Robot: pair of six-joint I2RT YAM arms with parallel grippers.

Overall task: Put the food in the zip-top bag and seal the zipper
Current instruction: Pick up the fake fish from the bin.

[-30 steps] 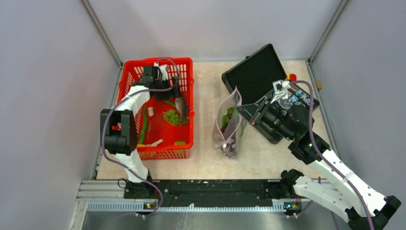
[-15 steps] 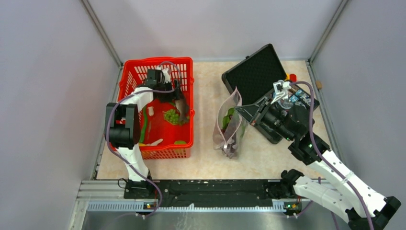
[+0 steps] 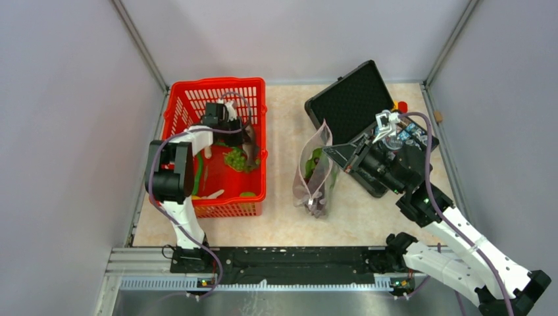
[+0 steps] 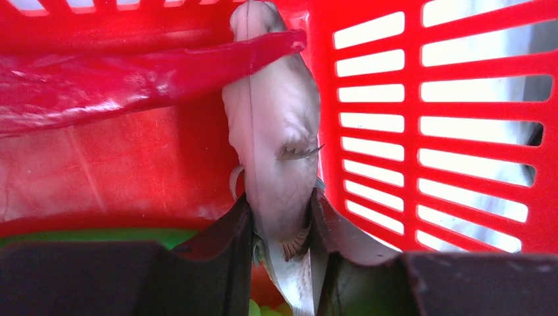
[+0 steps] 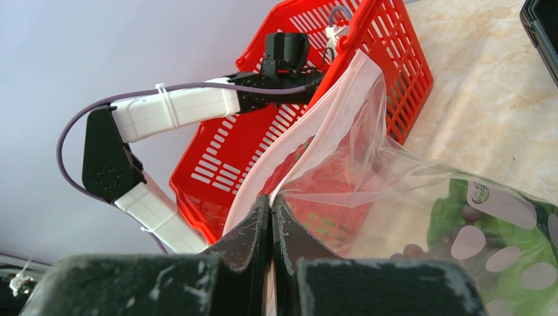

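Lab test cell: grey panel walls (image 3: 66, 131), alu rail (image 3: 296, 284).

The fish (image 4: 276, 131) between the black left claw (image 4: 281, 203) was pale grey-white with thin dark fin lines. Around that claw the basket (image 4: 460, 131) was bright red and slotted. The grapes (image 3: 235, 159) just below it were green. At the black right claw (image 5: 271, 204), the bag (image 5: 395, 178) was clear, printed with pale round dots, and its strip (image 5: 293, 141) was pink. The table (image 3: 283, 118) was beige and marbled.
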